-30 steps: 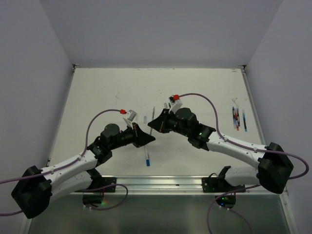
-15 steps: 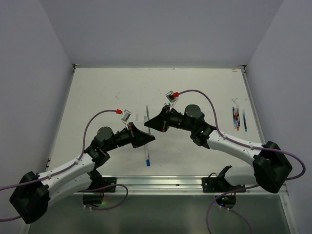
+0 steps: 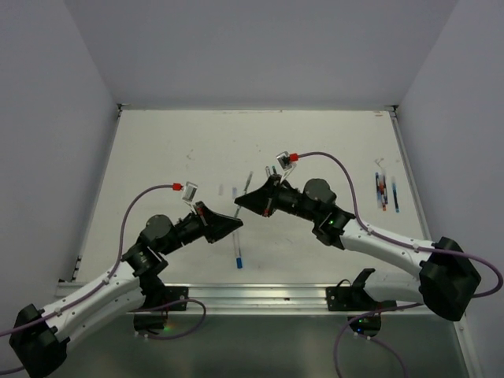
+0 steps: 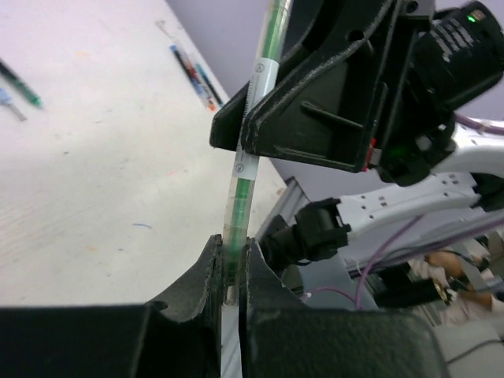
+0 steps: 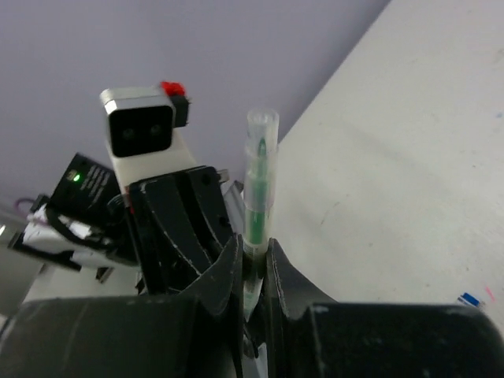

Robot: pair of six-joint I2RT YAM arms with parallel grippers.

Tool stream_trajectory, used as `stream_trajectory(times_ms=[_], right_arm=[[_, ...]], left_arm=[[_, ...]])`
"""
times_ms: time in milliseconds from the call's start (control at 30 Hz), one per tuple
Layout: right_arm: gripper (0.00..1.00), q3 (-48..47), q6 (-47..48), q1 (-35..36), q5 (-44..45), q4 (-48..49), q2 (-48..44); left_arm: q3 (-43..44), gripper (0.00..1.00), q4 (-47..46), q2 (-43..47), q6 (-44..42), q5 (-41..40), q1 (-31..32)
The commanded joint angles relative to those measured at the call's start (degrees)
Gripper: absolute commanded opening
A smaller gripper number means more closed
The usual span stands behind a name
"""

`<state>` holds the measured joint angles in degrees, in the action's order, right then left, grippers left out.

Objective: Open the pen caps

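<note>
Left pincer (image 3: 236, 224) and right pincer (image 3: 239, 206) both clamped tight, tip to tip, arms angled inward

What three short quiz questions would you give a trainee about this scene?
1. True or false: the left gripper and the right gripper are both shut on the same green pen.
2. Multiple choice: in the top view, where does the group of pens lie? A: near the right edge of the table. B: between the arm bases. C: near the left edge.
3. Fill in: the lone pen lying flat between the two arms has a ___ end towards the arm bases.

Key: 1 true; 2 A; 3 blue.
</note>
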<state>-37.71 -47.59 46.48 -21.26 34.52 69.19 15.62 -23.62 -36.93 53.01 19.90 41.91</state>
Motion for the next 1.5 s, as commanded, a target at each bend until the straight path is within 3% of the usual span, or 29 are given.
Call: stream_trajectory(times_ms=[0, 67, 233, 333, 467, 600, 733, 800, 967, 1100, 1233, 1467], right_arm=[[0.0, -0.95, 2.86, -1.57, 21.07, -11.57, -2.65], [0.0, -3.15, 2.42, -1.57, 26.59, -18.77, -3.01], [0.0, -9.9, 2.68, -1.65, 33.11, -32.38, -1.43], [0.0, -13.25, 0.14, -2.09, 33.12, -36.54, 0.33], [0.0, -16.6, -3.2, -4.11, 31.02, -39.71, 4.19], [0.0, -17.13, -4.53, -9.64, 24.78, -37.86, 5.43], [0.0, -19.76, -1.9, -13.25, 21.7, -39.87, 6.22], [0.0, -22.91, -0.49, -14.3, 21.43, -44.25, 8.49], [0.0, -33.53, 6.98, -16.42, 17.31, -58.2, 16.75], [0.0, -42.16, 16.01, -19.31, 13.53, -69.04, 26.07], [0.0, -48.32, 22.97, -21.78, 14.39, -76.78, 34.4], [0.0, -57.55, 28.87, -25.73, 19.15, -84.62, 42.5]], left_arm=[[2.83, 0.0, 18.75, 5.55, -1.32, -23.27, -0.16], [4.85, 0.0, 26.14, 4.68, -3.78, -27.09, -0.16], [6.09, 0.0, 26.69, 1.07, -10.2, -27.02, -0.16], [5.04, 0.0, 19.86, -1.03, -14.15, -20.27, -0.07], [2.85, 0.0, 10.72, -3.85, -16.71, -4.4, -0.07], [0.73, 0.0, 9.45, -0.52, -17.5, 0.49, 0.19], [2.66, 0.0, 18.24, 2.64, -19.88, -4.07, 0.1], [4.41, 0.0, 23.32, 2.74, -19.88, -10.73, 0.1], [11.26, 0.0, 35.72, -8.66, -15.93, -29.37, 0.01], [18.9, 0.0, 36.01, -19.13, -15.75, -30.1, -2.18], [22.0, 0.0, 34.6, -24.15, -16.71, -29.39, -11.64], [27.79, 0.0, 36.09, -29.16, -19.7, -41.25, -16.86]])
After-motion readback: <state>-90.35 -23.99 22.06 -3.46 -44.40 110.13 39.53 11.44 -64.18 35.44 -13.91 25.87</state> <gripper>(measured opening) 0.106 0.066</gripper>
